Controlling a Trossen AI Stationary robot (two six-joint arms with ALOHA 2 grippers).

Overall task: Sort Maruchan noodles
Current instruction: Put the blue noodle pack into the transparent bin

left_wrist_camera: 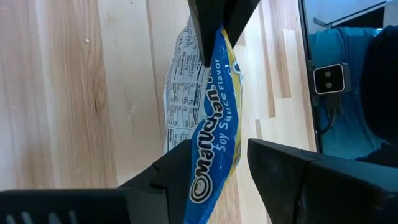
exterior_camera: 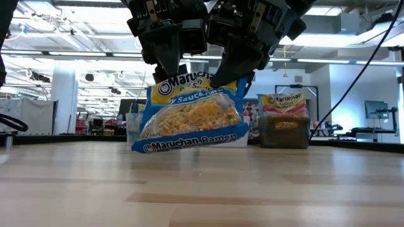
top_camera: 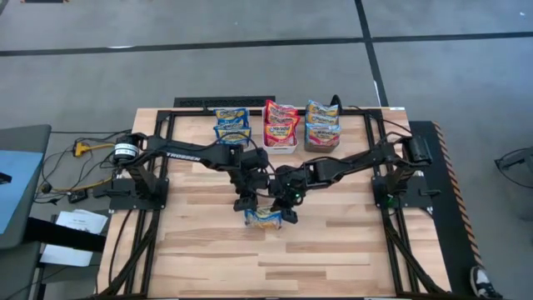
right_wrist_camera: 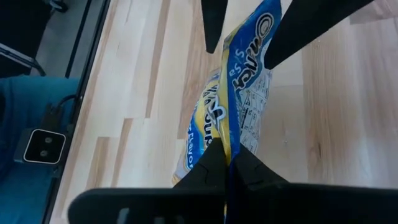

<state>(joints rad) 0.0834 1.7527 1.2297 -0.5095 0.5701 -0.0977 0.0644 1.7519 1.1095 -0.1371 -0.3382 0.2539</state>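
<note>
Near the middle of the table (top_camera: 350,258), a blue-and-yellow noodle packet (exterior_camera: 192,116) hangs upright, just clear of the surface. The right gripper (right_wrist_camera: 229,163) is clamped on its top seam; the left gripper (left_wrist_camera: 211,163) straddles the same seam with its fingers parted. The packet is probably light, crinkly and slippery, its contents brittle. Grip the flat sealed edge, not the noodle block.
</note>
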